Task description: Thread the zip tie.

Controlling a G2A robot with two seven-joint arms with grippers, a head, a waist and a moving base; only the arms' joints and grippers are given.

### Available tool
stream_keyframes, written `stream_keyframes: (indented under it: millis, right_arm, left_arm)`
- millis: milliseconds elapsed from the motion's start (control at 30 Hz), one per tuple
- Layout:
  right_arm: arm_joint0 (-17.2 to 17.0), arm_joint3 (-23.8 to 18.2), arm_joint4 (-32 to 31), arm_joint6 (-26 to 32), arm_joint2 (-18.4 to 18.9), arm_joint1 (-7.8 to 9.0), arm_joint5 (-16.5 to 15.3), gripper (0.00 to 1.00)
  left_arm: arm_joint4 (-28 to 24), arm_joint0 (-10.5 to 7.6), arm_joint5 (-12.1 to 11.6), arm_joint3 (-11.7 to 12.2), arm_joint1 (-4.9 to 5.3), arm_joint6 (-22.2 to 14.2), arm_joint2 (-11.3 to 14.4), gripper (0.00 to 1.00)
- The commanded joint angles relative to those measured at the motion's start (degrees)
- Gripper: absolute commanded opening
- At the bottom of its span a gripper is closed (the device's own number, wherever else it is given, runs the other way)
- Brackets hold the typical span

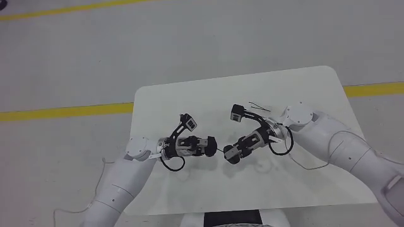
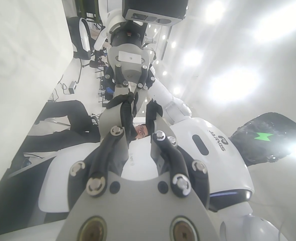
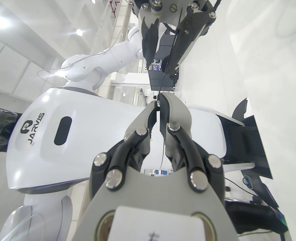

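A thin black zip tie [image 3: 163, 81] is pinched in my right gripper [image 3: 160, 101], which is shut on it; its loose tail hangs back between the fingers. The strap runs on to my left gripper [image 3: 160, 62] and lies along one of its fingers [image 3: 181, 41], whose jaws stand apart. In the top view the left gripper [image 1: 213, 146] and right gripper [image 1: 228, 154] meet tip to tip over the middle of the white table [image 1: 303, 82]. From the left wrist, the left gripper [image 2: 140, 109] is open, with the right gripper [image 2: 127, 97] just beyond its tips.
A few spare black zip ties [image 1: 259, 107] lie on the table behind the right arm. Both arms hover low over the table's centre, and bare tabletop surrounds them. The table's near edge is close under the arms.
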Motion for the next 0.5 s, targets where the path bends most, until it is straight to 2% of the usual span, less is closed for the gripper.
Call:
stream_keyframes:
  millis: [0,467]
  right_arm:
    - [-0.1,0.1,-0.1,0.0,0.2,-0.12,0.0,0.0]
    - [-0.2,1.2,-0.6,0.0,0.4,-1.12,0.0,0.0]
  left_arm:
    - [0.1,-0.1,0.0,0.1,0.02,0.0,0.1,0.13]
    - [-0.4,-0.91,-0.1,0.8,0.02,-0.2,1.4,0.14]
